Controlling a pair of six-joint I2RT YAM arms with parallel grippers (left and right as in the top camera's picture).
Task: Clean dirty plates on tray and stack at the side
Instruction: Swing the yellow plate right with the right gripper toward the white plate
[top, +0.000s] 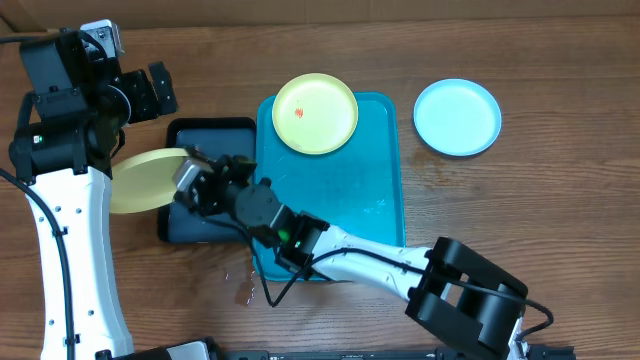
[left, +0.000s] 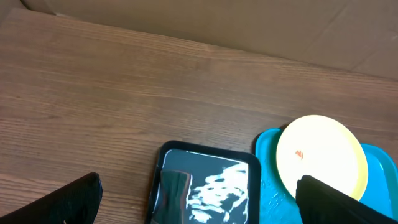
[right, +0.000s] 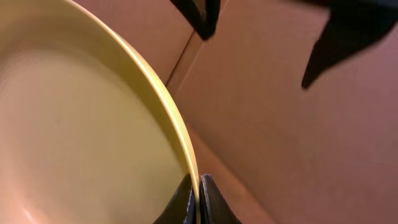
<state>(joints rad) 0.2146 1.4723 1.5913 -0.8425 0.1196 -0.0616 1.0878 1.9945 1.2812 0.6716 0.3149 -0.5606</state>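
Yellow-green plate (top: 145, 182) extends leftward from the right gripper (right: 199, 198), whose tips pinch its rim.

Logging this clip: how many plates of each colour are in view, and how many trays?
Pale yellow plates: 2, the tray plate and the held plate in the right hand
Light blue plate: 1
Teal tray: 1
Dark tray: 1
Total: 5
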